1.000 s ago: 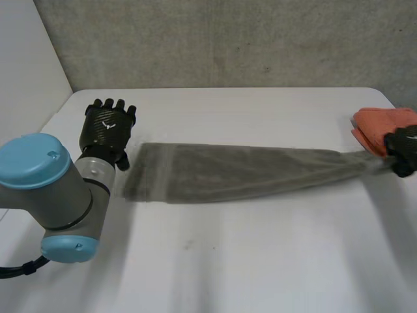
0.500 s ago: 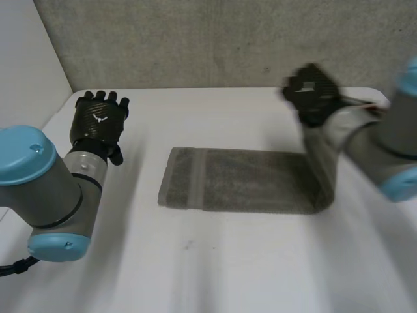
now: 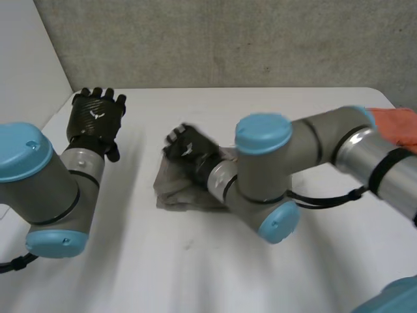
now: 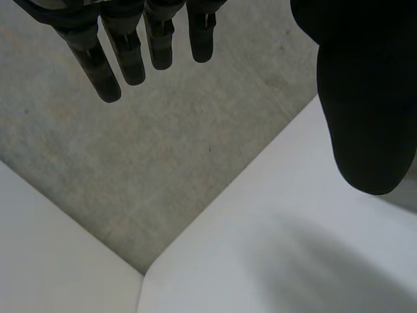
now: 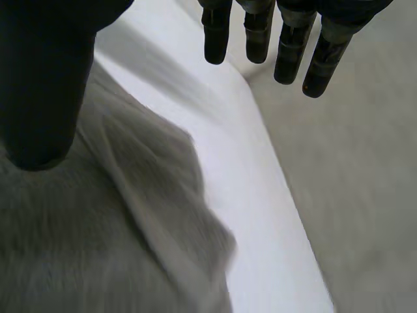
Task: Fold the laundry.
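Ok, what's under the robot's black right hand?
The grey terry towel, bunched on the white table, lies under the open right hand. The right arm covers the towel's other end.

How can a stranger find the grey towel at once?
Start at the white table and go to its middle, beneath the right hand. The towel there is a grey, crumpled heap; the orange cloth lies apart, at the table's right edge.

The towel (image 3: 171,190) is a dull grey-green, with a lighter band near one end. The tabletop (image 3: 195,274) is white. The left hand (image 3: 98,119) and the right hand (image 3: 186,149) are black, on grey arms (image 3: 313,140) with light-blue caps. A second cloth (image 3: 399,125) is orange. The wall (image 3: 228,39) is grey and finely speckled.
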Available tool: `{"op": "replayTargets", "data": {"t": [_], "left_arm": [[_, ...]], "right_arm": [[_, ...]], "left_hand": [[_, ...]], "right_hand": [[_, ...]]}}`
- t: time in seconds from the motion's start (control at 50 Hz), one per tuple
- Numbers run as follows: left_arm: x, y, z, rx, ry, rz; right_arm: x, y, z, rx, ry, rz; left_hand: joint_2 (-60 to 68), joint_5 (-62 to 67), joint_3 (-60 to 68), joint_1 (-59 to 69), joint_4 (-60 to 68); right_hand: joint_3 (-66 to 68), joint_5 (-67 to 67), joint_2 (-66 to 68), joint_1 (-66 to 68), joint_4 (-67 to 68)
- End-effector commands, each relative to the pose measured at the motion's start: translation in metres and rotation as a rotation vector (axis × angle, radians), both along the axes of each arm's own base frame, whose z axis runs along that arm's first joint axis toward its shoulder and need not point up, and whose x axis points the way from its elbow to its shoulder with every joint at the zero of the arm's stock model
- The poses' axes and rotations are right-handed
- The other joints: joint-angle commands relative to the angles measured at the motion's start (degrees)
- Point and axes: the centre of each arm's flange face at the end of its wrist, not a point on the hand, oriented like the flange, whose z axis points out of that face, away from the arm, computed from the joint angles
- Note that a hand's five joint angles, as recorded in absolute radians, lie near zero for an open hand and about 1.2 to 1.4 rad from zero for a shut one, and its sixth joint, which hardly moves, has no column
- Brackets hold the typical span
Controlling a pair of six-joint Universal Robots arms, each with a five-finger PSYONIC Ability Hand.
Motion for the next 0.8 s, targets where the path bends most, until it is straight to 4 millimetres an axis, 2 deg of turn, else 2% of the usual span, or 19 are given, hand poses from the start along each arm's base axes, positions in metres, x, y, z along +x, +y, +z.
{"op": "replayTargets", "data": {"t": [0.02,0.06,0.08,0.12,0.18,0.24,0.26,0.34,0.54,0.6,0.74,0.76,0.8], "left_arm": [[-0.028,0.01,0.012,-0.041,0.019,-0.077],[-0.032,0.012,0.01,-0.04,0.018,-0.087],[-0.033,0.013,0.009,-0.036,0.016,-0.091],[-0.037,0.015,0.004,-0.025,0.011,-0.104],[-0.05,0.024,-0.002,-0.015,0.006,-0.15],[-0.066,0.031,-0.01,-0.005,0.0,-0.213],[-0.078,0.034,-0.015,0.003,-0.006,-0.265],[-0.095,0.037,-0.035,0.071,-0.019,-0.379],[-0.111,0.023,-0.079,0.24,-0.002,-0.427],[-0.113,0.017,-0.086,0.247,-0.006,-0.421],[-0.112,-0.015,-0.092,0.213,0.013,-0.356],[-0.103,-0.03,-0.092,0.198,0.02,-0.289],[-0.09,-0.046,-0.089,0.18,0.025,-0.2]], "right_arm": [[-0.091,-0.036,0.036,0.397,-0.235,-0.364],[-0.109,-0.034,0.038,0.456,-0.26,-0.394],[-0.124,-0.033,0.034,0.493,-0.259,-0.416],[-0.139,-0.03,0.021,0.533,-0.234,-0.437],[-0.159,-0.031,-0.002,0.559,-0.201,-0.471],[-0.169,-0.033,-0.015,0.537,-0.202,-0.489],[-0.17,-0.032,-0.018,0.532,-0.204,-0.491],[-0.173,-0.033,-0.025,0.504,-0.22,-0.495],[-0.169,-0.03,-0.031,0.496,-0.225,-0.472],[-0.167,-0.03,-0.033,0.485,-0.221,-0.473],[-0.168,-0.029,-0.038,0.456,-0.189,-0.463],[-0.168,-0.03,-0.038,0.451,-0.189,-0.463],[-0.168,-0.03,-0.038,0.446,-0.189,-0.463]], "left_hand": [[-1.7,-2.7,-2.1,-1.0,-1.7],[-1.7,-2.7,-2.1,-1.0,-1.7],[-1.7,-2.7,-2.1,-1.0,-1.7],[-1.7,-2.7,-2.1,-1.0,-1.7],[-1.7,-2.7,-2.1,-1.0,-1.7],[-1.7,-2.7,-2.1,-1.0,-1.7],[-1.6,-2.7,-2.1,-1.0,-1.6],[-0.3,-1.3,-0.7,0.4,-0.3],[0.6,-0.5,0.1,1.2,0.6],[0.7,-0.3,0.3,1.4,0.7],[2.9,1.9,2.5,3.6,2.9],[3.9,2.9,3.5,4.6,3.9],[4.4,3.4,4.0,5.1,4.4]], "right_hand": [[-2.3,-4.0,-2.7,-1.6,-3.5],[-2.3,-4.0,-2.7,-1.6,-3.5],[-2.3,-4.0,-2.7,-1.6,-3.5],[-2.3,-4.0,-2.7,-1.6,-3.5],[-2.3,-4.0,-2.7,-1.6,-3.5],[-2.3,-4.0,-2.7,-1.6,-3.5],[-2.3,-4.0,-2.7,-1.6,-3.5],[0.3,-1.4,-0.1,1.0,-0.9],[2.8,1.1,2.5,3.5,1.6],[4.8,3.1,4.5,5.5,3.7],[14.7,13.0,14.4,15.4,13.6],[15.4,13.7,15.1,16.1,14.3],[17.1,15.4,16.8,17.8,15.9]]}}
